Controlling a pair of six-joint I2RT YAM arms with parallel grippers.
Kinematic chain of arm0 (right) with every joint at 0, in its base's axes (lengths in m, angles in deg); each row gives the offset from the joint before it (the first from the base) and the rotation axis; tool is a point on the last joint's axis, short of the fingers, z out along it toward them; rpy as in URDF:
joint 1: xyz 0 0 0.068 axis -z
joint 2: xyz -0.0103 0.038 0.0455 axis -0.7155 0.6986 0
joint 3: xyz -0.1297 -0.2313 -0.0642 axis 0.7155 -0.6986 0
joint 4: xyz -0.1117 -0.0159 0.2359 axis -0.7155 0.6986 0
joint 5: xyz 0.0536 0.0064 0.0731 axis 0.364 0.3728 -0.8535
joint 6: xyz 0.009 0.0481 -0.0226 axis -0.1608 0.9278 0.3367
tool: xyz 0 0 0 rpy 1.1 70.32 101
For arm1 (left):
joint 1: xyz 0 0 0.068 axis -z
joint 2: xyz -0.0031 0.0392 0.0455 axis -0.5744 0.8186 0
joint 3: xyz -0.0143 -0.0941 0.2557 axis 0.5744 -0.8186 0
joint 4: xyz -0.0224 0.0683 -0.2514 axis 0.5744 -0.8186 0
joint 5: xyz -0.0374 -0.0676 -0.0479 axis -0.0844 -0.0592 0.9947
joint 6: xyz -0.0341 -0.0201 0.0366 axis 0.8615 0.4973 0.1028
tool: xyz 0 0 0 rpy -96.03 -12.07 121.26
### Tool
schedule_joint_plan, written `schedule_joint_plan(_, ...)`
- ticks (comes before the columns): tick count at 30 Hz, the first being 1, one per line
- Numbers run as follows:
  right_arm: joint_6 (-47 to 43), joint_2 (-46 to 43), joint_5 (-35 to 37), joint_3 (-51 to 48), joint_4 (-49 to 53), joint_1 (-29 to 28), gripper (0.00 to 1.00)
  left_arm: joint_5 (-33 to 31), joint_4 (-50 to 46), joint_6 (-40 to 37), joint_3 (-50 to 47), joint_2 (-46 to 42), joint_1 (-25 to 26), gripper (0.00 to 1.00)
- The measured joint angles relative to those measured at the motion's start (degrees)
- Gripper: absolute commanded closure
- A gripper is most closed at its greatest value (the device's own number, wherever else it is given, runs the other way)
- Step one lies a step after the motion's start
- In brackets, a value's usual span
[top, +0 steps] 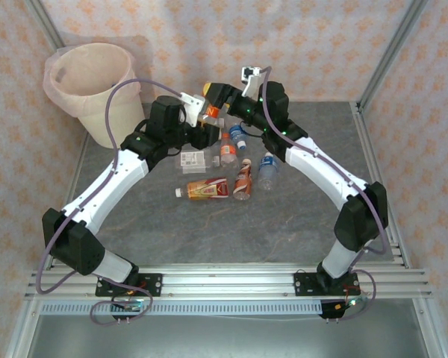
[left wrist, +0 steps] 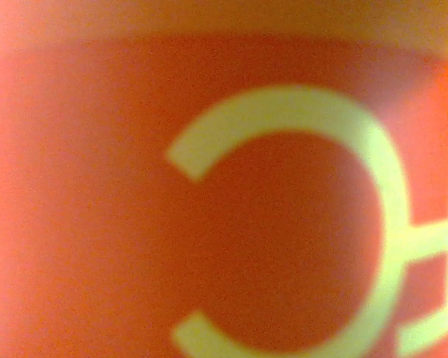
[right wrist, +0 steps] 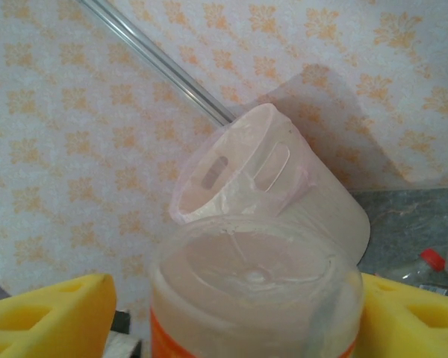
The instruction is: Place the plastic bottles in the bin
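My right gripper is opening around a clear bottle with an orange label, raised above the back of the table. In the right wrist view its pale base sits between the yellow pads, and the bin lies beyond it. My left gripper is right beside this bottle. The orange label with yellow lettering is blurred against the left lens, hiding the fingers. The cream bin with its pink liner stands at the back left. Several bottles lie mid-table, among them an orange one and a blue-labelled one.
Metal frame posts rise at the back corners in front of patterned walls. A red-capped bottle lies on the grey tabletop. The two arms arch inward and meet over the bottle pile.
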Motion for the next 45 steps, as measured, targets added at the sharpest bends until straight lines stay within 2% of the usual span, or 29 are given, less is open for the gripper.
schedule_joint_plan(1, -0.26, 0.00, 0.00, 0.46, 0.87, -0.04, 0.03, -0.31, 0.09, 0.28, -0.04, 0.04, -0.02, 0.54)
schedule_joint_plan(2, -0.50, 0.00, 0.02, 0.70, 1.36, -0.07, 0.01, -0.59, 0.07, 0.48, -0.07, 0.09, -0.07, 0.55)
schedule_joint_plan(6, -1.25, -0.04, 1.36, 1.07, 3.06, -0.07, 0.01, -1.97, 0.07, 1.46, -0.15, 0.31, -0.37, 0.58)
schedule_joint_plan(10, -3.28, -1.51, 5.73, 0.39, 6.25, -0.11, 0.01, -4.42, 0.07, 2.99, -0.72, 0.52, -1.57, 0.59)
schedule_joint_plan(18, -10.69, -11.93, 12.87, -7.45, 9.57, -0.11, 0.01, -9.79, -0.20, 6.95, -1.57, 0.85, -6.86, 0.58)
schedule_joint_plan(23, -15.67, -16.04, 17.66, -12.61, 11.50, -0.11, 0.01, -16.57, -0.63, 9.66, -1.11, 0.94, -8.83, 0.58)
schedule_joint_plan(31, -17.55, -16.28, 22.56, -18.93, 16.59, -0.11, 0.01, -29.75, -0.85, 13.46, 5.95, 3.34, -12.59, 0.57)
schedule_joint_plan(38, -17.57, -17.94, 25.07, -20.41, 17.88, -0.11, 0.01, -40.00, 2.12, 11.54, 16.00, 7.15, -14.03, 0.56)
schedule_joint_plan(45, -17.81, -20.96, 27.43, -20.55, 17.86, -0.11, 0.01, -45.27, 4.20, 6.58, 21.29, 10.45, -18.03, 0.55)
